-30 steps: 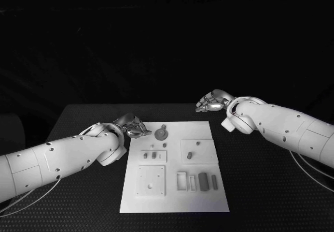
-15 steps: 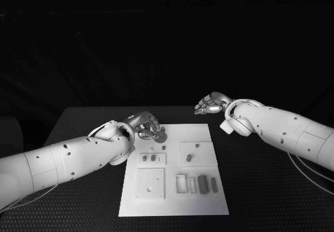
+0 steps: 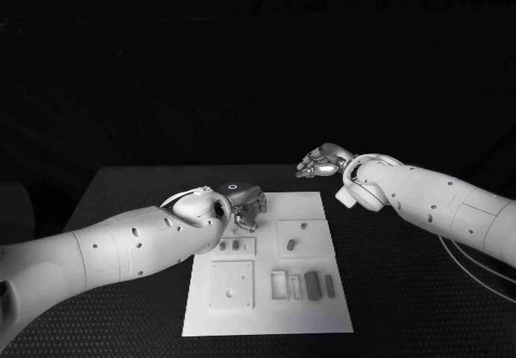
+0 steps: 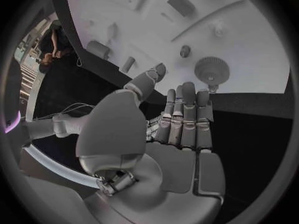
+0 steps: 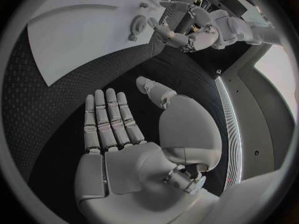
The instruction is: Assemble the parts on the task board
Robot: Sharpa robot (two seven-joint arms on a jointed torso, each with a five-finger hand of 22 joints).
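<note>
The left robot hand (image 4: 181,129) is the nearer one: it hangs over the far left corner of the board (image 3: 323,306), and in the left wrist view its straight, lightly spread fingertips (image 4: 187,92) point almost straight at the gear (image 4: 212,70), which lies just beyond them on the board near its edge. The hand holds nothing, its thumb standing off to the side. The right robot hand (image 3: 321,161) waits flat and empty over the table (image 3: 408,291) past the board's far right corner, well apart from the gear.

The gear is a small round toothed disc, grey here, lying flat with a short stub at its rim on the side facing the fingertips. Being round, it has no long axis to align with, so the approach looks free; I judge that a pinch across its rim from above is what the next move calls for. A small round peg (image 4: 185,51) stands just beside it, further onto the board. The other parts, several oblong blocks (image 3: 313,284) in or near their recesses, lie toward the near half of the board.
</note>
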